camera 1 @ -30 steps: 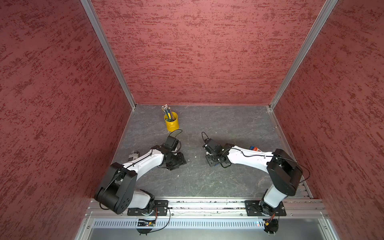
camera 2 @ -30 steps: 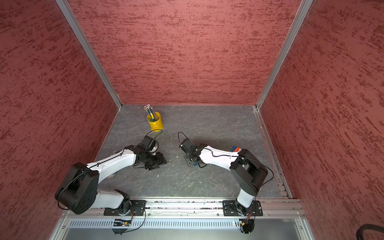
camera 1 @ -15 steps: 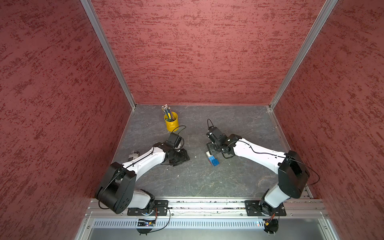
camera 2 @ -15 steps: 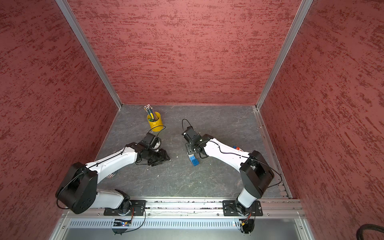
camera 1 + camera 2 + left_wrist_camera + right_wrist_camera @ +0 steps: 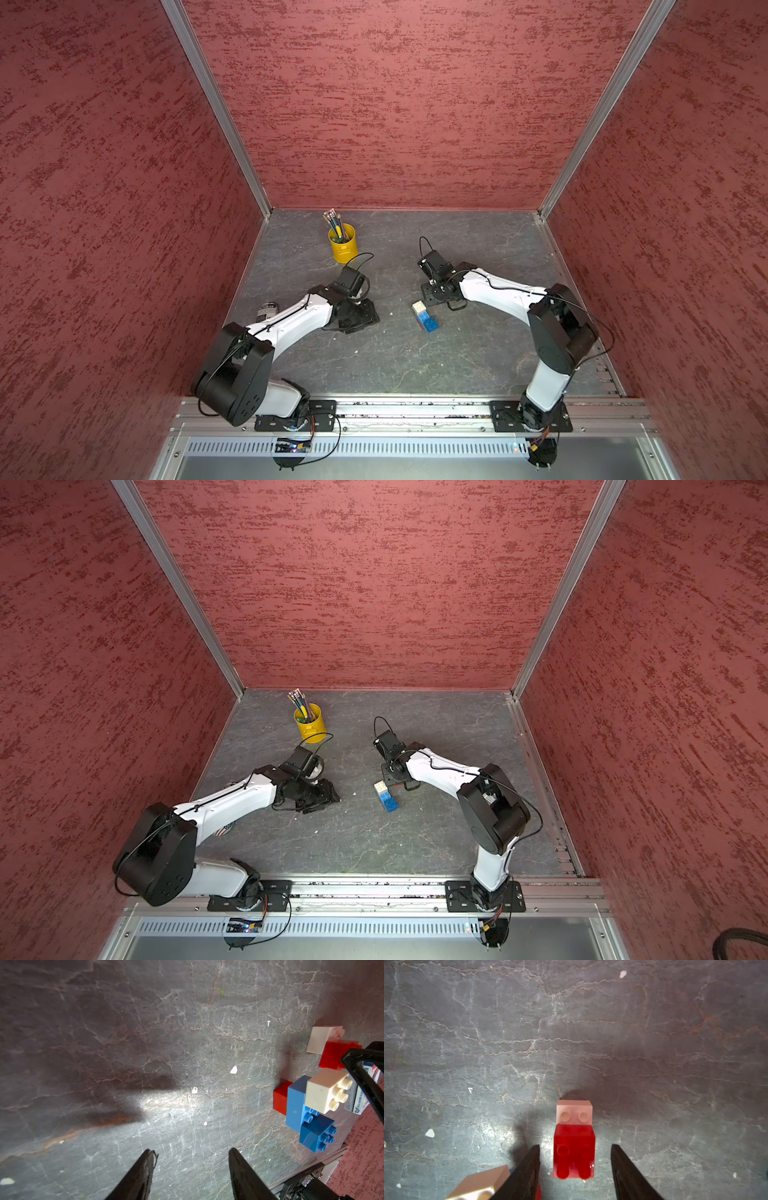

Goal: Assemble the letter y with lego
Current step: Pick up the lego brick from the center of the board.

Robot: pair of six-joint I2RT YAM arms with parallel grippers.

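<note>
- Down on the grey table (image 5: pixel 415 365), in both top views, the lego (image 5: pixel 424 316) lies near the middle. The right gripper (image 5: pixel 434 298) hangs just behind it, the left gripper (image 5: pixel 365 319) is well apart, and a yellow cup (image 5: pixel 343 249) stands further back.
- Left wrist view: the left gripper's jaws stand apart with nothing between them. A white brick (image 5: pixel 320 1093) and a small blue brick (image 5: pixel 316 1136) sit on a blue bar (image 5: pixel 296 1105).
- Right wrist view: the right gripper's fingers (image 5: pixel 529 1163) are spread either side of a red brick (image 5: pixel 574 1142) joined to a white foot brick (image 5: pixel 574 1112), with a gap on both sides.

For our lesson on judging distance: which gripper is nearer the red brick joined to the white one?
Right. The right gripper straddles the red brick, open jaws either side with gaps showing. The left gripper, also open, sits apart over the table, well clear of it.
</note>
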